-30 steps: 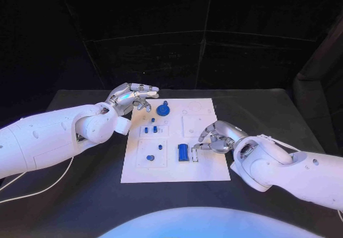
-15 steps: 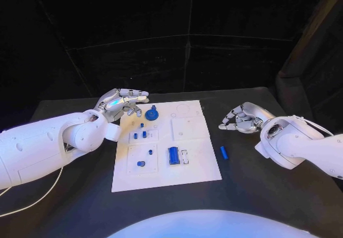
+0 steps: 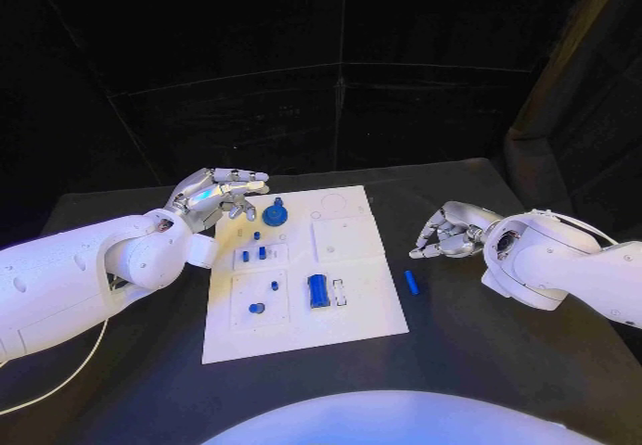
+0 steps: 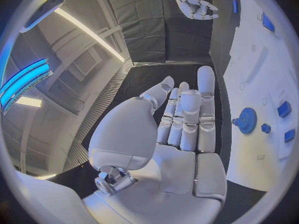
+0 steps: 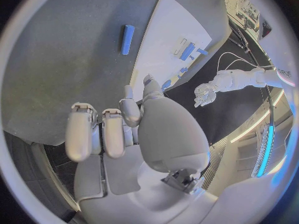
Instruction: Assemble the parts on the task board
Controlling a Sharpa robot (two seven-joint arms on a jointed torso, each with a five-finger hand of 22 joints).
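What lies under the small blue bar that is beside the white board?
The blue bar lies directly on the black table, right of the task board. The tabletop beneath the bar is bare.

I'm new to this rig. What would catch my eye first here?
The white task board in the middle of the black table, dotted with small blue parts. One blue piece lies off it on the table, near the right hand. The left hand hovers by the blue gear.

The counter (image 3: 508, 371) is a dark, matte surface. Behind its far edge hangs a black backdrop (image 3: 335, 111) of panels with thin seams between them. A thin white cable (image 3: 54, 385) curves over the counter near its left edge, toward the near-left corner.
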